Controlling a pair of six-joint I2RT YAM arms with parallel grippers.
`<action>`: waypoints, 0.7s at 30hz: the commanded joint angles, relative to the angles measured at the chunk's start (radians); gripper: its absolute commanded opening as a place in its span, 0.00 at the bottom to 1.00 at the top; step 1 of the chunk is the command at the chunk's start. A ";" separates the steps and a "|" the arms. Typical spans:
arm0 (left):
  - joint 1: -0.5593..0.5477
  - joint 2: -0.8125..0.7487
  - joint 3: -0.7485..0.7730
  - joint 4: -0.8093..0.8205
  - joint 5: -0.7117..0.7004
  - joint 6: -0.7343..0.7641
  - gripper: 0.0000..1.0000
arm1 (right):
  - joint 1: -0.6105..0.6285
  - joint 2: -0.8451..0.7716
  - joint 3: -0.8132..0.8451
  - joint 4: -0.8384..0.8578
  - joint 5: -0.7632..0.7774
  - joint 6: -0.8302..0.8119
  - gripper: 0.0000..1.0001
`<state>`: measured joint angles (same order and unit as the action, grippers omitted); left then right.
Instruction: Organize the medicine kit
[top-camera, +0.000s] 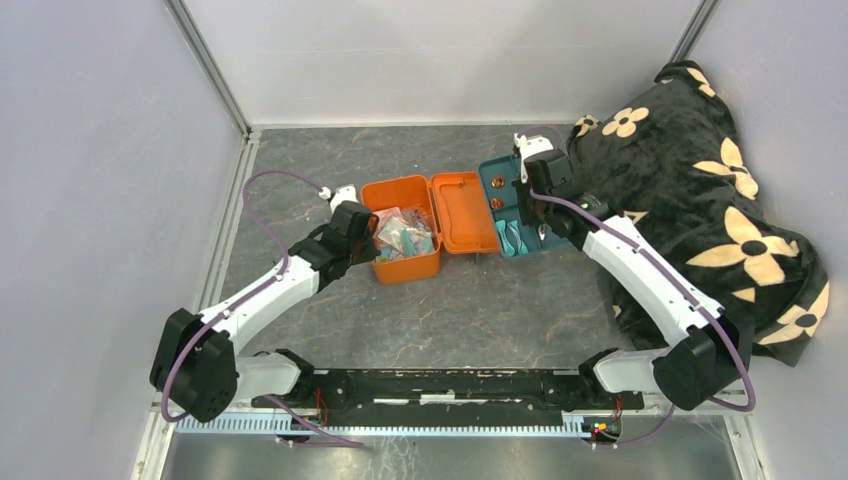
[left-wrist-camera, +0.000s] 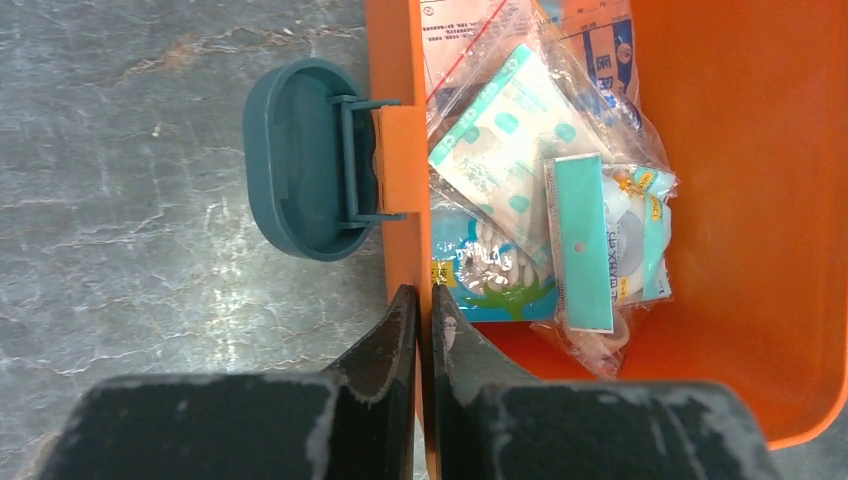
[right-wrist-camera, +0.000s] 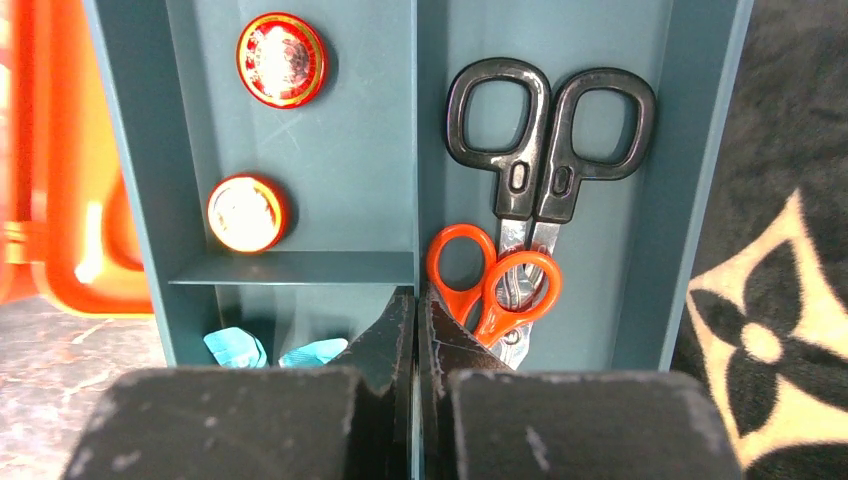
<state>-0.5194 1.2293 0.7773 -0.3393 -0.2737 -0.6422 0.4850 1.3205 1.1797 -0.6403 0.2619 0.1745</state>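
left hand is clamped on the near-left wall of the medicine kit, one finger inside the box and one outside, with the orange rim running right between them. the kit sits open in the middle of the grey counter, its lid flopped flat to the right. the dark teal latch hangs off the left wall, just past the fingers. inside it's a pile of plastic packets, mostly teal and white.

the teal tray is held up in the air above the far side of the lid, with its other edge over the black flowered blanket. right hand is down in it, fingers pressed together right at the middle divider, pinching it. two round red-rimmed tins sit in the left compartment. black scissors and small orange scissors lie in the right one, the orange pair on top of the black pair's blades. a couple of teal bits sit in the near left compartment.
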 joint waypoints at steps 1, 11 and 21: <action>-0.069 0.045 0.036 0.038 0.032 -0.075 0.10 | 0.000 -0.026 0.128 -0.125 -0.019 0.015 0.00; -0.222 0.187 0.146 0.073 0.016 -0.206 0.29 | 0.000 0.026 0.217 -0.211 -0.062 0.055 0.00; -0.310 0.204 0.221 0.095 0.043 -0.227 0.61 | 0.000 0.076 0.260 -0.218 -0.105 0.074 0.00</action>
<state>-0.8162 1.4643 0.9474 -0.2852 -0.2417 -0.8238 0.4850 1.3846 1.3621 -0.8539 0.1730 0.2260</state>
